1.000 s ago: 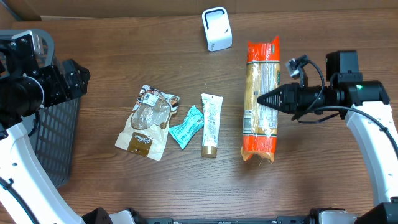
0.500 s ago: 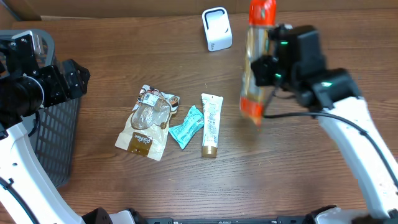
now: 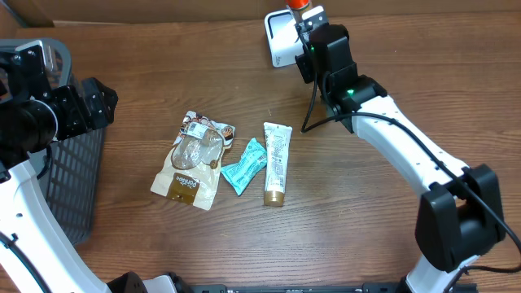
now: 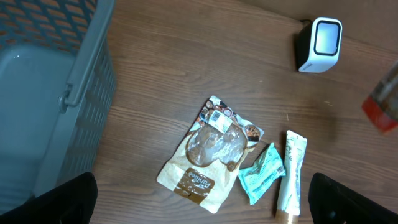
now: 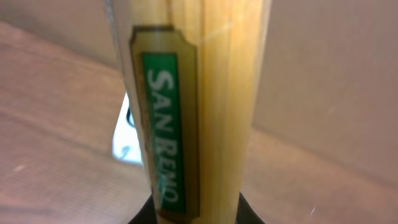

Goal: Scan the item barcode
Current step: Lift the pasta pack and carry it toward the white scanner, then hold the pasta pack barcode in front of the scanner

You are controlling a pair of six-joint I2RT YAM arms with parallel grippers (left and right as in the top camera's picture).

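My right gripper (image 3: 309,23) is shut on a long spaghetti pack (image 3: 299,4), of which the overhead view shows only the orange end at the top edge. The pack is lifted off the table, right next to the white scanner (image 3: 281,42). Up close, the right wrist view shows the pack (image 5: 199,106) with its green SAN REMO label, standing between the dark fingers (image 5: 148,214). The scanner (image 5: 124,140) shows just behind it on the left. My left gripper (image 4: 202,208) hangs open and empty at the far left, above the basket's edge.
A dark mesh basket (image 3: 77,179) stands at the table's left edge. Mid-table lie a brown snack pouch (image 3: 191,159), a teal packet (image 3: 244,165) and a white tube with a gold cap (image 3: 276,161). A cardboard wall runs along the back.
The right arm lifted the spaghetti pack off the table at the right and swung it back and left to the scanner. The left arm has not moved.
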